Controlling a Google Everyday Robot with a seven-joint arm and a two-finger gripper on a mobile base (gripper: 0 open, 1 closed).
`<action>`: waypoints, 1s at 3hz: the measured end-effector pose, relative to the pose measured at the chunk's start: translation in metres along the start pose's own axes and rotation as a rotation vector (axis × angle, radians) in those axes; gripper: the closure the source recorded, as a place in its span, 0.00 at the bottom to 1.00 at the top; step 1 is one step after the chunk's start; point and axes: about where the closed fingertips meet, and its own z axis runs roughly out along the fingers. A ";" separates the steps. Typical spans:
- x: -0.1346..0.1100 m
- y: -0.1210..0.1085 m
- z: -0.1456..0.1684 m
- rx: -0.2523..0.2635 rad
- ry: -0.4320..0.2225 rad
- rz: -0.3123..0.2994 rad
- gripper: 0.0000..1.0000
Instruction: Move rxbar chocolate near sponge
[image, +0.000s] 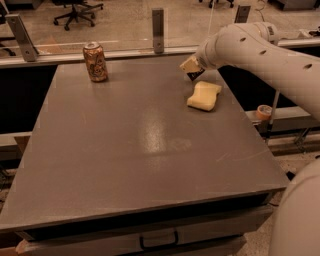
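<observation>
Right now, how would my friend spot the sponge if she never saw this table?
Find the big grey table, then its far right side, where the robot's cream hand hovers. The sponge lies flat just in front of that hand. It is a soft, pale yellow block with wavy edges, unlike the shiny upright drink can at the far left.

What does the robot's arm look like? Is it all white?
Mostly, yes. The arm is a thick, smooth, off-white tube with rounded joints and a row of small dark dots along it. No cables show. Its cream, wedge-shaped gripper is just behind the pale yellow sponge block on the grey table.
</observation>
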 end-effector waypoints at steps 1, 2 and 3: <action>0.001 -0.001 0.000 -0.001 -0.002 0.005 0.00; -0.004 -0.004 -0.005 0.005 -0.010 -0.002 0.00; -0.011 -0.012 -0.018 0.006 -0.044 -0.037 0.00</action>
